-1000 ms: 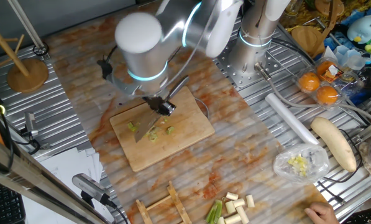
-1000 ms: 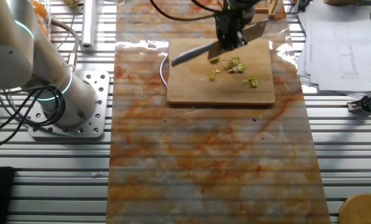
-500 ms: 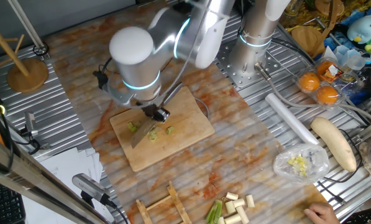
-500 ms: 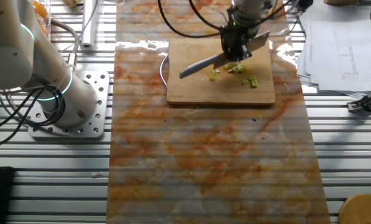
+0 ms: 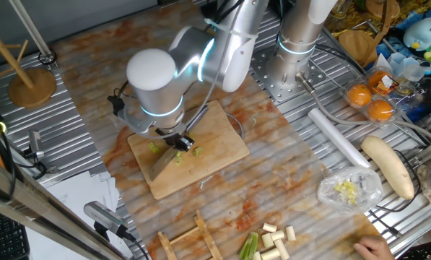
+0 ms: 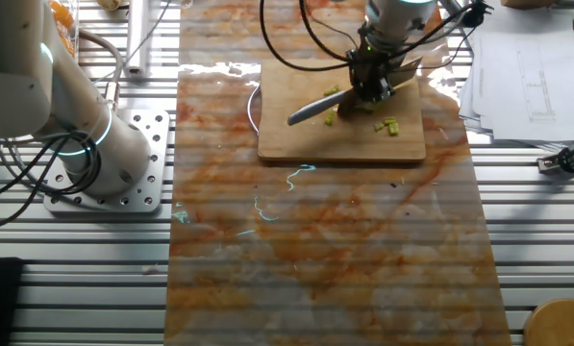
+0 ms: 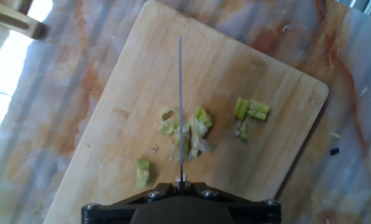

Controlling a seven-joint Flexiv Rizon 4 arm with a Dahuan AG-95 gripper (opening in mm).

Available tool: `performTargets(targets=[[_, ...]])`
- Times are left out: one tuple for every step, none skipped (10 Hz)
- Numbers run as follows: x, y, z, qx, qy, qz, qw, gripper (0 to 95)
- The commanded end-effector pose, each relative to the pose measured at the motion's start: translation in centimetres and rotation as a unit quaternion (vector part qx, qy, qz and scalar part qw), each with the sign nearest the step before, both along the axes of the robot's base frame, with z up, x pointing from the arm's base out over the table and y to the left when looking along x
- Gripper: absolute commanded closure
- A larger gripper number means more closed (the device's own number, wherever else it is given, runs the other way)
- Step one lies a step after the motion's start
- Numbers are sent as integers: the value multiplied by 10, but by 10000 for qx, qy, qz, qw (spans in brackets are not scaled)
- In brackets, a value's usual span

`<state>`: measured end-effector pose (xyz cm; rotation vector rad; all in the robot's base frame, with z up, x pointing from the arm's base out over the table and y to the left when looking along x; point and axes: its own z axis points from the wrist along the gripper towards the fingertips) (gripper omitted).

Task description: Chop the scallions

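Wooden stand (image 5: 29, 85) at the far-left edge of the desk. To its right, the wooden cutting board (image 5: 222, 150) lies at the middle of the marbled mat (image 5: 273, 180), one corner pointing toward the arm's base. The gripper (image 5: 173, 139) hangs low over the board's left half, closed on the handle of the knife (image 6: 315, 104); its fingers are hidden behind the wrist. In the hand view the blade appears edge-on as a thin line running along the middle of the board, its lower part among the scallions (image 7: 188, 134). These are chopped yellow-green bits clustered on both sides of the blade near the board's centre, with one bit (image 7: 143, 172) toward the left edge and a small group (image 7: 251, 112) toward the right edge. Farther right, uncut stalk pieces (image 5: 273, 242) lie at the near edge of the desk, followed by a plastic bag (image 5: 349, 189) and a pale banana-shaped vegetable (image 5: 388, 166).
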<state>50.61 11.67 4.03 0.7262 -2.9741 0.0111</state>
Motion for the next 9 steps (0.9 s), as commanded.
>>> performTargets(targets=[[1, -1, 45, 186, 333, -139, 9992, 950], [-5, 5, 70, -2, 313, -15, 9995, 950], [-8, 6, 76, 2, 295, -13, 9996, 950], [-14, 7, 74, 88, 272, -45, 9996, 950], [-19, 7, 72, 115, 233, -34, 9997, 950], [-22, 8, 71, 117, 212, -46, 9997, 950], [-23, 8, 70, 104, 224, -25, 9997, 950], [-22, 7, 67, 63, 223, 20, 9997, 950], [-22, 6, 63, 96, 214, 57, 9997, 950]])
